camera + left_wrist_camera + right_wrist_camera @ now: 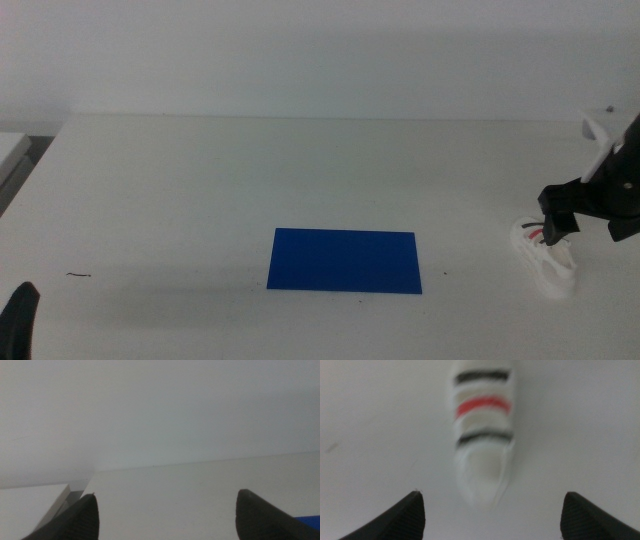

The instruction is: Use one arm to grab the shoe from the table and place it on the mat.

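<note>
Small white shoe lying on the white table toward its right side, well apart from the dark blue mat, which lies flat near the middle of the tabletop; bare white surface between the two; in the right wrist view, shoe blurred but readable, thick pale sole, three straps across it, a dark one, a red one, then another dark one; no contact visible there between shoe and either jaw; right gripper hovering just over the shoe at the picture's right edge in the middle view, black, carried by the right arm coming in from that side, partly covering the shoe's far end; whether touching the shoe there, cannot tell; right gripper in its own wrist view spread wide, jaws far apart with the shoe's rounded end lying in the gap between them, nothing held; left gripper waiting at the bottom left corner of the middle view, only a dark tip showing; left gripper in its own wrist view likewise spread wide, empty, over bare table, with a sliver of the mat at the frame's edge; small thin dark scrap lying on the table near the left side.
</note>
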`<act>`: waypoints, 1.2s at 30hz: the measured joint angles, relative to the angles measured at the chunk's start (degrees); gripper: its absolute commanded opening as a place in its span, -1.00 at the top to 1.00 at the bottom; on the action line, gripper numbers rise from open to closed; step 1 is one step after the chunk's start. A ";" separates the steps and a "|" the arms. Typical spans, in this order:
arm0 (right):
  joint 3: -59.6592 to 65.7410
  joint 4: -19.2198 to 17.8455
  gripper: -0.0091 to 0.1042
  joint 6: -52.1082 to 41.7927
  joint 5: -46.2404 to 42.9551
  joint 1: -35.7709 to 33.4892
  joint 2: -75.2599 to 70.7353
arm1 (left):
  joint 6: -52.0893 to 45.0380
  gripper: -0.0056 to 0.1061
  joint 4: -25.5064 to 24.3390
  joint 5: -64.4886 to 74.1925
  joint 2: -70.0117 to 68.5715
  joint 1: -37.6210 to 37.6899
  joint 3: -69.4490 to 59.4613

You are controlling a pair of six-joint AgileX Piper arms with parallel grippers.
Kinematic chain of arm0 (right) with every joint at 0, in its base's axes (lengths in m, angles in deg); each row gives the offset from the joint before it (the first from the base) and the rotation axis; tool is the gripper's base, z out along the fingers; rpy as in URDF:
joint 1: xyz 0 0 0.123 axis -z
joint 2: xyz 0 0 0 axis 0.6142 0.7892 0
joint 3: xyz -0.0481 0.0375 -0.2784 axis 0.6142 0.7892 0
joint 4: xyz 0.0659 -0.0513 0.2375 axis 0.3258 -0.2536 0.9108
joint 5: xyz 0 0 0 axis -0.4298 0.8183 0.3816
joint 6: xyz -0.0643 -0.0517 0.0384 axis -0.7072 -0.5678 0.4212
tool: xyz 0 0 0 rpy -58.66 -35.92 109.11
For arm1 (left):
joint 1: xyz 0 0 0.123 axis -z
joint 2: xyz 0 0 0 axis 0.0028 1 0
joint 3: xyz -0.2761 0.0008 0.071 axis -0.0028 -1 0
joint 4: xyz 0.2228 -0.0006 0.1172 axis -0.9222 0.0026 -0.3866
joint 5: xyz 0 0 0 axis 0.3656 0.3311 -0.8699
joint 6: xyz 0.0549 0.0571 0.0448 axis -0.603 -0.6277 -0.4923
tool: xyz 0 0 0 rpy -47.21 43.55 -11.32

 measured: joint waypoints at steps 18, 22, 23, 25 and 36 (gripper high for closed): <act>-0.04 -2.71 0.00 3.00 -10.75 -0.67 13.82 | 0.00 -0.78 0.00 0.00 0.00 0.00 0.00; -0.98 -2.59 0.87 3.16 -8.92 -2.44 14.08 | 0.00 -0.78 0.00 0.00 0.00 0.00 0.00; -1.96 -2.71 0.87 3.26 -7.14 -3.36 14.08 | 0.00 -0.78 0.00 0.00 0.00 0.00 0.00; -5.39 -2.84 0.85 4.17 -3.67 -5.74 14.08 | 0.00 -0.78 0.00 0.00 0.00 0.00 0.00; -30.61 -2.63 0.85 19.41 6.48 -26.49 22.63 | 0.00 -0.78 0.00 0.00 0.00 0.00 0.00</act>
